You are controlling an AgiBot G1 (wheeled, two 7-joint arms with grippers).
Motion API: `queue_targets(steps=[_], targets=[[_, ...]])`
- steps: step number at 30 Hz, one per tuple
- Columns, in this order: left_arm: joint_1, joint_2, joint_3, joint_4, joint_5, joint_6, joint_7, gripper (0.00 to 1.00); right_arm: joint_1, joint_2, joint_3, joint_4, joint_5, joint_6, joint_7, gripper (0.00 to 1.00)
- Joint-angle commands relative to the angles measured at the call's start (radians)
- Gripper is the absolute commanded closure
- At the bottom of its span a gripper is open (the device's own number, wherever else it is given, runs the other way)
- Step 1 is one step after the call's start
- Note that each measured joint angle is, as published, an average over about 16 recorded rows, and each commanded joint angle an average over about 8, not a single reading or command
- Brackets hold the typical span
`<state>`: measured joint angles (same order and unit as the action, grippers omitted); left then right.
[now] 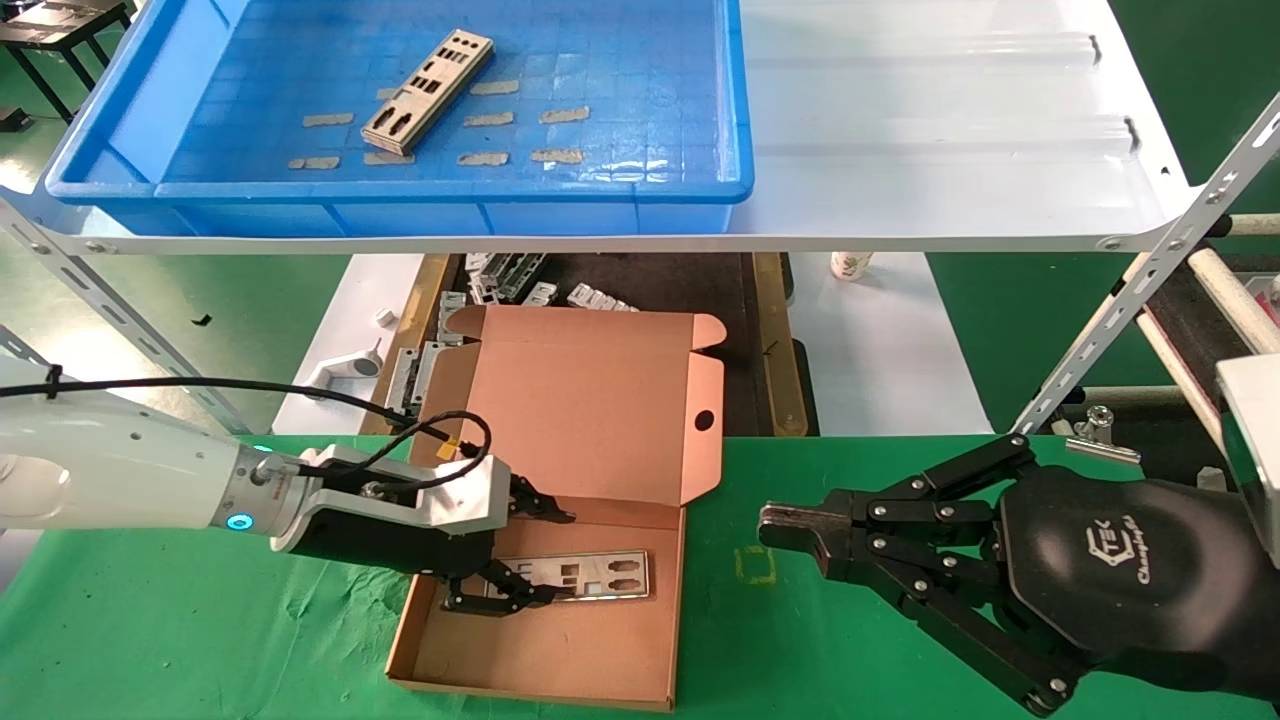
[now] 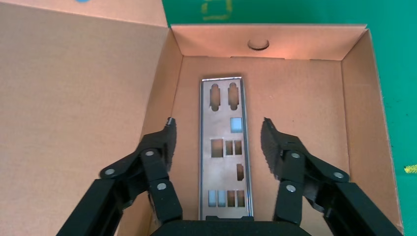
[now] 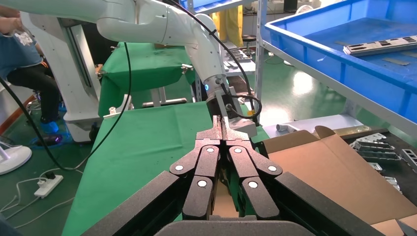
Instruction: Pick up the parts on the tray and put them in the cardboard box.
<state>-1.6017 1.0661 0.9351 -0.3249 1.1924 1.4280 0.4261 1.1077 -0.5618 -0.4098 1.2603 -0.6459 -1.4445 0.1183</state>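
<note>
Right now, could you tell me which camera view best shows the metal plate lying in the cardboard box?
The left wrist view: the plate lies flat and fully visible between the open left pincer. In the head view that pincer partly covers it. The right wrist view does not show it.

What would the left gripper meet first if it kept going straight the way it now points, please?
Probably the metal plate or the floor of the cardboard box: the open left gripper points down at the part lying flat between its fingers.

The left gripper [image 1: 555,555] covers one end of the part [image 1: 590,575] in the cardboard box [image 1: 560,650]. The picture's top edge crops the tray [image 1: 150,185]. The shelf hides some grey brackets [image 1: 505,275].
</note>
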Motion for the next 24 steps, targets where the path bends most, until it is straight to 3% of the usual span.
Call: queue_targets(steps=[1, 7, 8, 15, 16, 24], targets=[[-0.004, 0.0, -0.003, 0.012, -0.005, 0.007, 0.011, 0.0, 0.0, 0.0, 0.0, 0.0, 0.0, 0.0, 0.0, 1.0], [-0.021, -0.038, -0.045, 0.025, -0.079, 0.11, 0.004, 0.0, 0.0, 0.0, 0.0, 0.0, 0.0, 0.0, 0.0, 1.0], [-0.02, -0.044, -0.052, 0.021, -0.087, 0.115, 0.0, 0.0, 0.0, 0.0, 0.0, 0.0, 0.0, 0.0, 0.0, 0.96], [0.028, -0.08, -0.108, -0.063, -0.121, 0.106, -0.056, 0.0, 0.0, 0.0, 0.0, 0.0, 0.0, 0.0, 0.0, 0.09], [0.037, -0.087, -0.118, -0.079, -0.127, 0.105, -0.066, 0.0, 0.0, 0.0, 0.0, 0.0, 0.0, 0.0, 0.0, 0.0], [0.112, -0.143, -0.2, -0.213, -0.178, 0.099, -0.149, 0.0, 0.0, 0.0, 0.0, 0.0, 0.0, 0.0, 0.0, 0.0]])
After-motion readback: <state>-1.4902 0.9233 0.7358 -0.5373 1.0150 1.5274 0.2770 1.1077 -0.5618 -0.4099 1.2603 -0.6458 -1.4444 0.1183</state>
